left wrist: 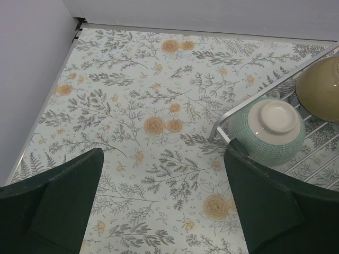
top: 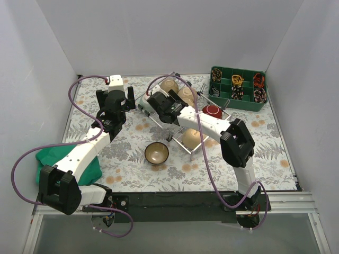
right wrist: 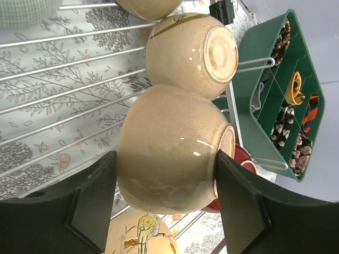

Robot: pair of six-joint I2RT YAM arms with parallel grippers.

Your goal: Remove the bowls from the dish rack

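The dish rack [left wrist: 249, 103] is made of thin silver wires with a raised rim, and it is set on a table covered with a floral sheet [left wrist: 159, 79] of grey leaves and orange blooms. The right gripper [right wrist: 167, 153] is spread wide, with one dark finger at each side of a glossy tan bowl [right wrist: 169, 127] that lies on its side in the rack. The fingertips are seen against the bowl's wall, but whether it is clamped cannot be told. Just beyond it, a second tan bowl [right wrist: 190, 53] is tipped so that its unglazed foot ring is shown. A red bowl [right wrist: 241, 159] is partly hidden behind the flanked one, and a cream bowl [right wrist: 140, 235] painted with a bird lies below. A ribbed green bowl [left wrist: 267, 132] is turned upside down in the rack's corner, close against the rim. The left gripper [left wrist: 163, 153] is held wide open with nothing between its fingers, above bare sheet that runs to the white wall. A brown bowl [top: 157, 153] stands upright on the table, apart from the rack. A green compartment tray [right wrist: 249, 100] is placed beside the rack's far edge.
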